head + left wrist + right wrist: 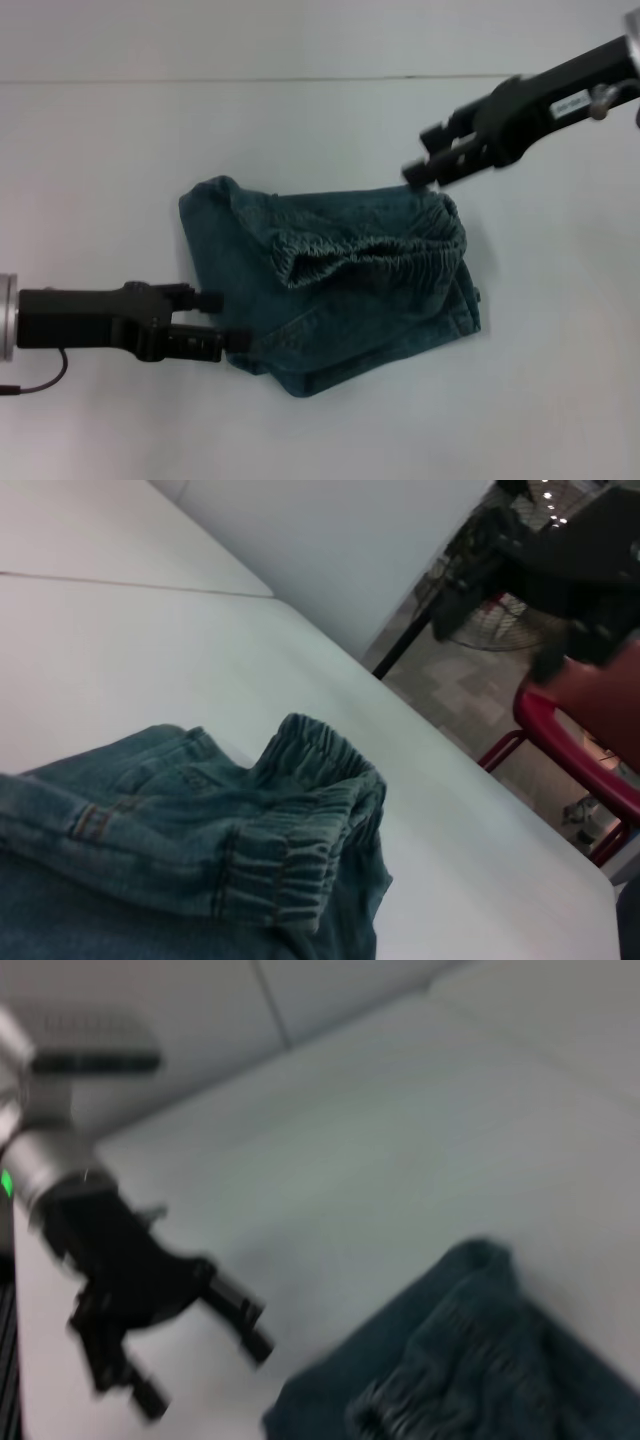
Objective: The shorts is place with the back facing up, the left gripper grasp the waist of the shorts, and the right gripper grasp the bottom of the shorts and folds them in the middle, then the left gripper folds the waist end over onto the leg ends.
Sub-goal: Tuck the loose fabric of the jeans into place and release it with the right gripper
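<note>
The blue denim shorts point(340, 290) lie bunched on the white table point(120, 180), with the elastic waistband point(380, 250) ruffled across their middle. My left gripper point(225, 320) is at the shorts' left edge, open, its lower finger point(236, 342) above the denim and nothing clamped between the fingers. My right gripper point(422, 152) hangs open just above the shorts' far right corner, holding nothing. The left wrist view shows the waistband point(310, 780) close up and the right gripper point(560, 570) beyond it. In the right wrist view the left gripper point(195, 1360) is open beside the shorts point(470, 1360).
A seam point(250, 79) crosses the table at the back. Beyond the table's edge, the left wrist view shows a red chair point(590, 730) on the floor. White tabletop surrounds the shorts on all sides.
</note>
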Controlling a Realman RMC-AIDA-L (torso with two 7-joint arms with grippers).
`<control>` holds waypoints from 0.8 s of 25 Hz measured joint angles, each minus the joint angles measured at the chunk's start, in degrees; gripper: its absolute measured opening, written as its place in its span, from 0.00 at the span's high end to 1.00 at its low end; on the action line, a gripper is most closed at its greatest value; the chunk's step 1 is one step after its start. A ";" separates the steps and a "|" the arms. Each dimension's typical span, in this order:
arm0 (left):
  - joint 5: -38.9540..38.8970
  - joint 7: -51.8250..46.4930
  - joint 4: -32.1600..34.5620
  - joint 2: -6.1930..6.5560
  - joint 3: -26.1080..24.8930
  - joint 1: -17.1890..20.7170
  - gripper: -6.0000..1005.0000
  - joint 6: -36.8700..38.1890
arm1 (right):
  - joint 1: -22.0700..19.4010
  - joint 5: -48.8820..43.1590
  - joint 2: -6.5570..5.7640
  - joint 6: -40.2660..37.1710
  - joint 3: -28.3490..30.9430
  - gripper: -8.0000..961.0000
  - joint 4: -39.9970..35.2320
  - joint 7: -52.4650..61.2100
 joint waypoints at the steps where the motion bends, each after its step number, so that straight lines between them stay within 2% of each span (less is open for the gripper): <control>1: 0.18 -0.03 0.00 0.00 -0.11 0.02 0.06 -0.04 | 1.45 -1.95 0.25 -1.49 -0.40 0.51 -0.01 0.45; 9: 1.17 -0.32 -0.09 0.02 -0.60 0.23 0.06 -0.17 | 10.14 -15.08 5.76 -0.88 -6.96 0.21 0.11 1.17; 11: 1.19 -0.37 -0.01 0.03 -0.92 0.36 0.06 -0.11 | 11.48 -16.88 6.71 0.56 -9.97 0.21 0.56 2.34; 16: 1.70 -0.38 -0.02 0.10 -1.48 0.83 0.06 -0.25 | 12.92 -17.11 6.99 5.78 -19.41 0.21 2.29 6.44; 20: 2.73 -0.38 -0.11 0.11 -1.95 0.85 0.06 -0.34 | 13.07 -16.24 7.16 8.88 -23.80 0.21 3.50 7.51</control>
